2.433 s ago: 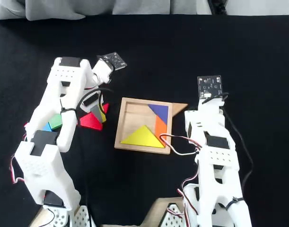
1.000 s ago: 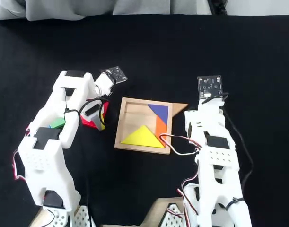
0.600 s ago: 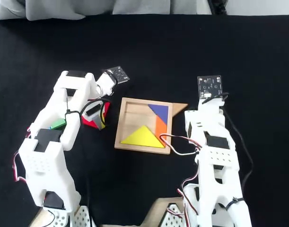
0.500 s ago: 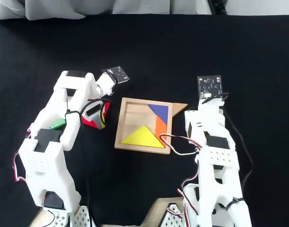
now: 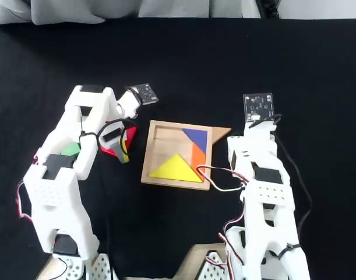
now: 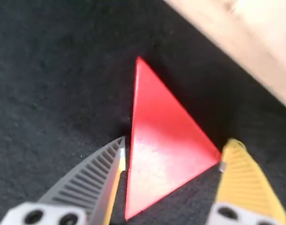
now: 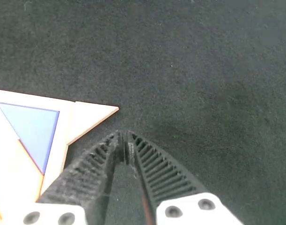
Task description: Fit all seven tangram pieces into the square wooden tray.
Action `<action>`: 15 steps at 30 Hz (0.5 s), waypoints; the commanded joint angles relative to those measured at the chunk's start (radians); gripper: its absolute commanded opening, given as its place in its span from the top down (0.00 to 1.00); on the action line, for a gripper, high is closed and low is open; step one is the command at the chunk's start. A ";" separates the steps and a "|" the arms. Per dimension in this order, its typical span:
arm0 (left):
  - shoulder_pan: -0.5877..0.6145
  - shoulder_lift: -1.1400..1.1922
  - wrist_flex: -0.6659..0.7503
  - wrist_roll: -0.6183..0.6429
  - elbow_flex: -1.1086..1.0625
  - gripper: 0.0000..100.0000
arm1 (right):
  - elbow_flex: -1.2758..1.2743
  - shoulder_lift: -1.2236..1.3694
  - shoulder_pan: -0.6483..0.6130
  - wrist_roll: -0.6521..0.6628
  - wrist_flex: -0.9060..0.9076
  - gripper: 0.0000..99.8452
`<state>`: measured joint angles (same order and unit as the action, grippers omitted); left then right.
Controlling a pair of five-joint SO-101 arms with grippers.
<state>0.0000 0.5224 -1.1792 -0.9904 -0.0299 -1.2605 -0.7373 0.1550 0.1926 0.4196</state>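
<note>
I see the tray (image 5: 150, 153) holding a yellow triangle (image 5: 175, 168), blue triangle (image 5: 196, 137) and orange piece (image 5: 198, 156). The left gripper (image 6: 173, 151) has its fingers spread wide, straddling the red triangle (image 6: 154, 136) on the table beside the tray. The right gripper (image 7: 124, 140) has its fingers pinched together, empty

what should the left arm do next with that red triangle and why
Probably close the left gripper on the red triangle. Its fingers sit on either side of the piece, which lies flat on the black cloth beside the wooden tray, so a squeeze should secure it before lifting.
</note>
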 commanded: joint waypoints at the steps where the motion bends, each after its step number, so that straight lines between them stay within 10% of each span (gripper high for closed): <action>1: 0.019 0.000 0.003 -0.101 0.001 0.65 | 0.012 -0.030 -0.012 0.011 -0.020 0.98; 15: 0.002 0.002 -0.017 -0.209 0.007 0.69 | 0.012 -0.028 -0.012 0.011 -0.020 0.98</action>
<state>0.0046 0.5224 -1.1838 -1.1976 -0.0315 -1.2605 -0.7373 0.1550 0.1926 0.4196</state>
